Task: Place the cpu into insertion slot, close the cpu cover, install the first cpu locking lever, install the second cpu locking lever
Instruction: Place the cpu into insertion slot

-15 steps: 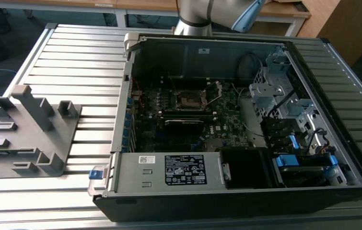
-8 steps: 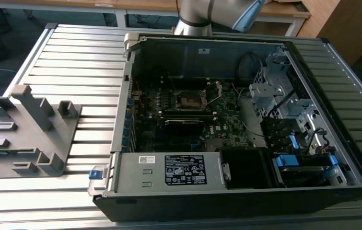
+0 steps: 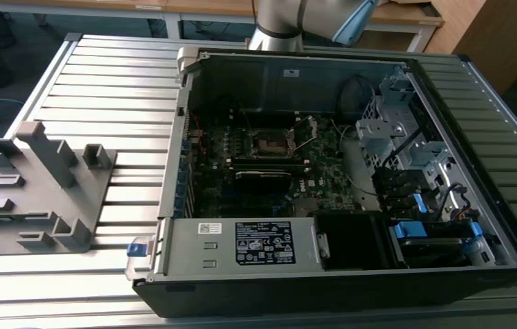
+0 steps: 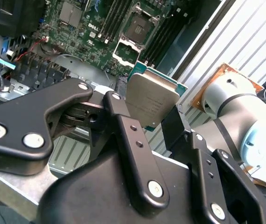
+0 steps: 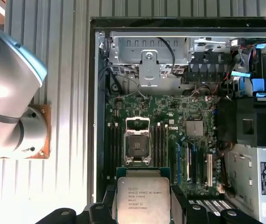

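My gripper (image 4: 144, 112) is shut on the cpu (image 4: 151, 99), a flat square chip with a grey metal top and green edge, pinched by its sides between the black fingers (image 4: 116, 105). In the first wrist view the cpu (image 5: 143, 198) hangs above the motherboard (image 5: 170, 121), a little off from the insertion slot (image 5: 137, 148). The slot's dark centre lies bare. The cpu cover (image 5: 137, 124) stands swung open at the slot's far side; in the second wrist view the cpu cover (image 4: 126, 51) is beside the insertion slot (image 4: 138, 28). The exterior view has the insertion slot (image 3: 273, 144) mid-case.
The open computer case (image 3: 171, 178) lies on a slatted metal table (image 3: 103, 89). A power supply (image 3: 240, 243) and a drive cage (image 3: 395, 137) line the case's inside. A grey fixture (image 3: 39, 185) stands at the exterior view's left. The arm's joint (image 5: 7, 93) is beside the case.
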Available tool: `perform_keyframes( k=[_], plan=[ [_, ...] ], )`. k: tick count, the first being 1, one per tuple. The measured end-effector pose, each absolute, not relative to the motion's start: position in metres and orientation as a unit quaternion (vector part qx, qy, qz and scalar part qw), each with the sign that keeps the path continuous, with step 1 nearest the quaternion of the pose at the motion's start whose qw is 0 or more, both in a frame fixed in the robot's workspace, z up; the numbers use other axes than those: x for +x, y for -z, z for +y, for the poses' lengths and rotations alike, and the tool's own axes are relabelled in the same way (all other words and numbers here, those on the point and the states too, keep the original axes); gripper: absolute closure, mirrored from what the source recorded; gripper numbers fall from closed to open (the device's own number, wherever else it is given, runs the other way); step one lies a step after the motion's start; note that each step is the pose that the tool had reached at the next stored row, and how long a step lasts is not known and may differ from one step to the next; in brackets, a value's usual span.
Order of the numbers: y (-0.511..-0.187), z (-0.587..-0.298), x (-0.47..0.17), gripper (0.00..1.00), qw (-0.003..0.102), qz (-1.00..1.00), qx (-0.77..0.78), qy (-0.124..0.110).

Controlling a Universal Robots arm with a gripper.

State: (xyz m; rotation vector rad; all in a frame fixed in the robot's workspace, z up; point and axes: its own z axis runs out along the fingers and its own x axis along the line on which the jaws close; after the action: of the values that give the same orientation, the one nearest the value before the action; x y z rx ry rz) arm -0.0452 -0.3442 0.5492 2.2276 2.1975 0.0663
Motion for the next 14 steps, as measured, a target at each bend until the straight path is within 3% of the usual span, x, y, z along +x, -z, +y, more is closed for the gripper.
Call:
perform_keyframes(
  k=[14],
  plan=[
    [-0.534,-0.345,-0.045,0.46,0.006,0.702,0.712,-0.02]
  ],
)
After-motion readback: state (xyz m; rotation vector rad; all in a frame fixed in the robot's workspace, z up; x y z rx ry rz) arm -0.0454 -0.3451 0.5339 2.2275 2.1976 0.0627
